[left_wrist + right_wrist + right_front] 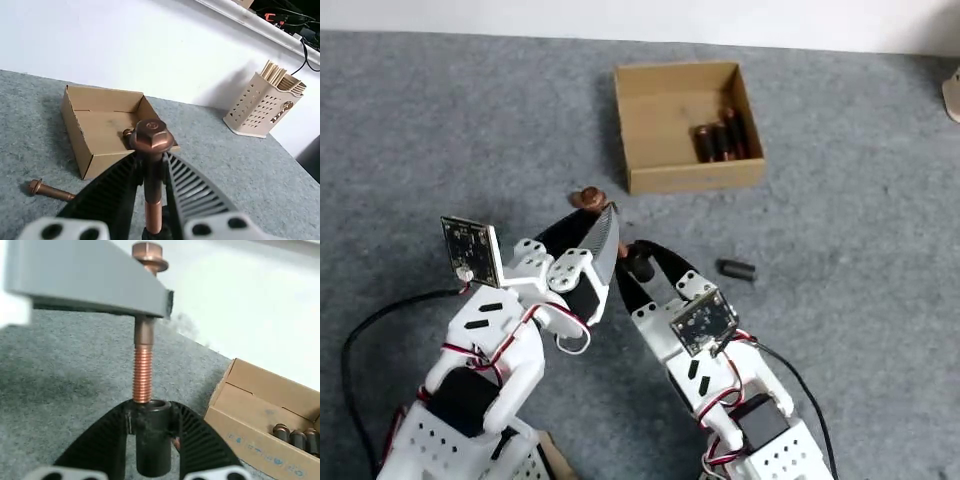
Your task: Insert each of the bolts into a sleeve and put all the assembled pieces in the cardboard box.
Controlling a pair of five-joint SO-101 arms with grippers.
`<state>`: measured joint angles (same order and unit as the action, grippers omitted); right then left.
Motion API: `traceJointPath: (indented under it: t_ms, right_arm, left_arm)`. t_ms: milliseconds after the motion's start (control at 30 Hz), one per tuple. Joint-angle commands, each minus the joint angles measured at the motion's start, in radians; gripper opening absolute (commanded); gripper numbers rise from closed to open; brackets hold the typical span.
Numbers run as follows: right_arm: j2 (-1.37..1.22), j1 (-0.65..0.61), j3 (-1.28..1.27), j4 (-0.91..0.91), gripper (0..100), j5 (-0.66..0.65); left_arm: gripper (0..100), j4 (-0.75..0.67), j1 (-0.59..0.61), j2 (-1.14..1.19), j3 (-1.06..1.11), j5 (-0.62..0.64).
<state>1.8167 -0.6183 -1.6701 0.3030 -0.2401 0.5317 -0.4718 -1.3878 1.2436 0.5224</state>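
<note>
Grey felt-like cloth covered the table (880,330), with a white wall along its far edge. From the high view, the cardboard box (638,120) sat at the far middle, open on top. Dark, copper-capped assembled pieces (723,141) lay side by side against its right wall. A second sleeve (737,269), short, black and tubular, lay on its side to the right of the grippers. Both arms leaned in from the near edge, their tips just beside each other near the box. The left gripper (603,215) angled far and right, clamped on a copper bolt (588,198) whose flanged head stuck out on the far side. The right gripper (640,256) angled far and left, clamped on a black sleeve (640,266).

From the left wrist view, the left gripper's ribbed black fingers (117,180) pressed the bolt's smooth shank from both sides, the hexagonal head clear beyond the fingertips. A second bolt (50,190) lay flat on the table near the box's outer wall. A beige perforated holder (262,107) of wooden sticks stood against the wall, well apart from the box.

From the right wrist view, the right gripper's fingers closed round the sleeve, its open mouth facing the bolt. The bolt stood in line with it, threaded tip at the rim; whether it had entered could not be told.
</note>
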Motion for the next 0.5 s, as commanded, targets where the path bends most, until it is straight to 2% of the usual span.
traceJointPath:
  t_ms: [0,200,300,467]
  right_arm:
    - [0.016,-0.019,-0.107,-0.076,0.5,-0.006]
    - [0.01,-0.021,-0.107,-0.07,0.5,-0.006]
    - [0.016,-0.022,-0.113,-0.051,0.5,-0.006]
    - [0.016,-0.022,-0.114,-0.051,0.5,-0.006]
  left_arm:
    - [0,0.011,-0.019,0.007,-0.002,-0.006]
    - [0,0.009,-0.019,0.007,-0.001,-0.084]
    - [0,0.008,-0.019,0.007,-0.001,-0.083]
    - [0,-0.11,-0.021,0.007,0.031,-0.083]
